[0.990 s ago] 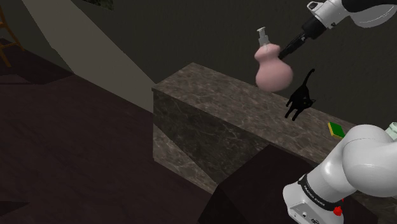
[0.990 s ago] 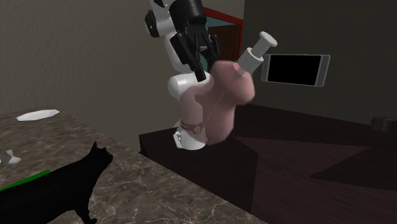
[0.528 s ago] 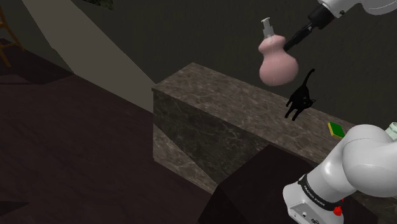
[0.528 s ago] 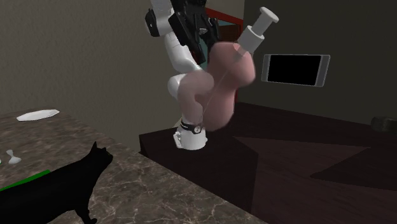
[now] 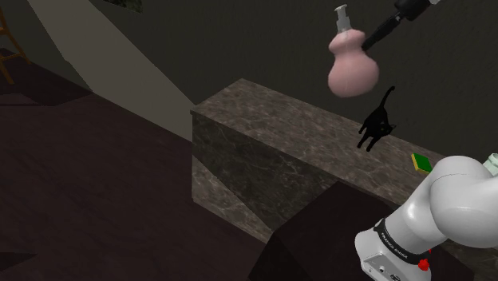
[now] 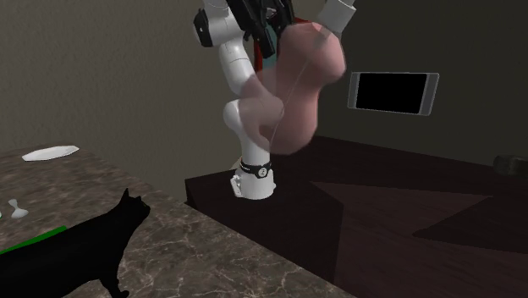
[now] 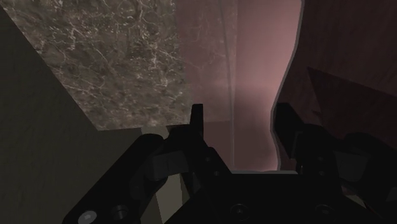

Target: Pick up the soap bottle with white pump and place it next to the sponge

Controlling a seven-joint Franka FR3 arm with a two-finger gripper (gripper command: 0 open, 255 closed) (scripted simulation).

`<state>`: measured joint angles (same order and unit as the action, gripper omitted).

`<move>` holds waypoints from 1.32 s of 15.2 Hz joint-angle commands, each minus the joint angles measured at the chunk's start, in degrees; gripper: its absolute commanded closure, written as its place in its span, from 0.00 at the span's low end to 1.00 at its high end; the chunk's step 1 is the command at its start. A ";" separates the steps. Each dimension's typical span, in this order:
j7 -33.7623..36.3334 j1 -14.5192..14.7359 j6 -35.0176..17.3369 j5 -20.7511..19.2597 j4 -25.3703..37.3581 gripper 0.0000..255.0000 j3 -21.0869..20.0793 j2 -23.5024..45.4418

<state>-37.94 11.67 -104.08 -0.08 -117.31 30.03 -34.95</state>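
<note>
A pink, pear-shaped soap bottle with a white pump hangs high above the marble counter, tilted. My black gripper is shut on its narrow neck from the side. In the second exterior view the bottle is lifted in front of the arm, with the gripper at the frame's top. The wrist view shows both fingers clasping the pink body. The green and yellow sponge lies on the counter close to the stand.
A black cat figure stands on the counter between the bottle's spot and the sponge, also large in the second exterior view. A white dish and a small white object lie farther along. Dark floor borders the counter.
The gripper has carried the bottle upward and slightly toward the shoulder view's right; its pump now nears the frame's top. The cat and sponge have stayed put.
</note>
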 commanded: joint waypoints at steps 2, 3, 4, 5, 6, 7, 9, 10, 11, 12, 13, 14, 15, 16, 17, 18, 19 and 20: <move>0.26 0.35 2.14 0.29 2.92 1.00 -0.10 0.71; 0.34 0.47 2.85 0.40 3.92 1.00 -0.11 1.00; 0.43 0.61 3.56 0.51 4.93 1.00 -0.12 1.30; 0.50 0.73 4.23 0.62 5.88 1.00 -0.13 1.59; -0.51 0.32 4.93 0.24 5.88 1.00 0.67 0.92; -1.54 -0.08 5.65 -0.15 5.95 1.00 1.48 0.29; -3.65 -0.81 7.10 -0.91 6.29 1.00 3.20 -0.79; -4.73 -1.13 7.85 -1.29 6.56 1.00 4.10 -1.25; -5.82 -1.44 8.59 -1.67 6.90 1.00 5.02 -1.66; -6.93 -1.72 9.35 -2.04 7.30 1.00 5.98 -2.01; -8.06 -1.96 10.10 -2.41 7.77 1.00 6.96 -2.31; -9.20 -2.17 10.86 -2.77 8.31 1.00 7.98 -2.56; -10.36 -2.35 11.63 -3.13 8.92 1.00 9.02 -2.75; -11.53 -2.48 12.39 -3.48 9.60 1.00 10.11 -2.89; -12.71 -2.57 13.16 -3.82 10.34 1.00 11.23 -2.98; -13.91 -2.61 13.93 -4.16 11.15 1.00 12.39 -3.01; -15.13 -2.60 14.71 -4.48 12.03 1.00 13.60 -3.00; -16.36 -2.53 15.48 -4.80 12.98 1.00 14.85 -2.93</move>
<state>-53.15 9.20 -89.28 -4.55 -104.99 43.88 -37.74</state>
